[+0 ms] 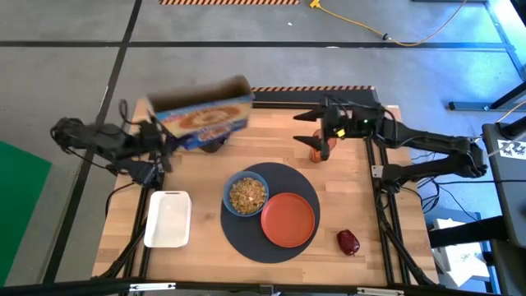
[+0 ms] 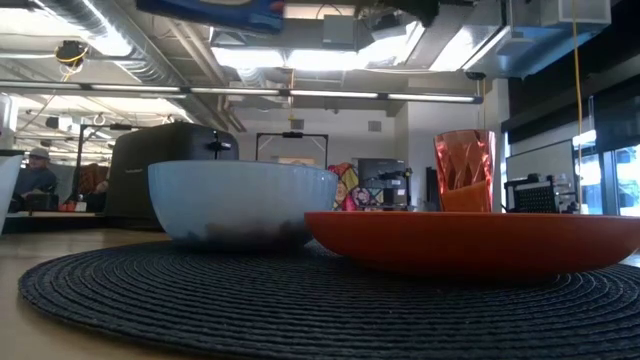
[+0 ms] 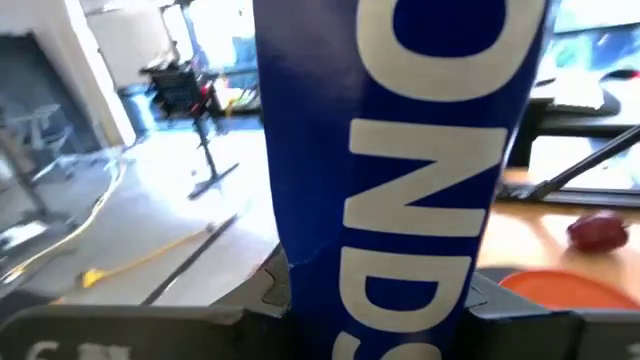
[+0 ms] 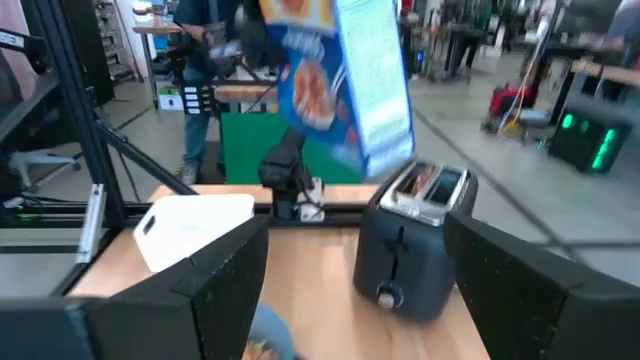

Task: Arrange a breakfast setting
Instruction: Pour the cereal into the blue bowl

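Hovering right claw (image 1: 322,130) above orange cup (image 1: 318,151) — fingers apart.

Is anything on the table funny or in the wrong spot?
Yes. The dark-red fruit lies alone on bare wood, off the mat. The left gripper holds a cereal box roughly upright in the air.

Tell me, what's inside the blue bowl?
The blue bowl on the dark-grey mat is full of golden-brown cereal, seen from above. What lies under the cereal at the bottom is covered, and from table height the bowl's wall hides everything inside.
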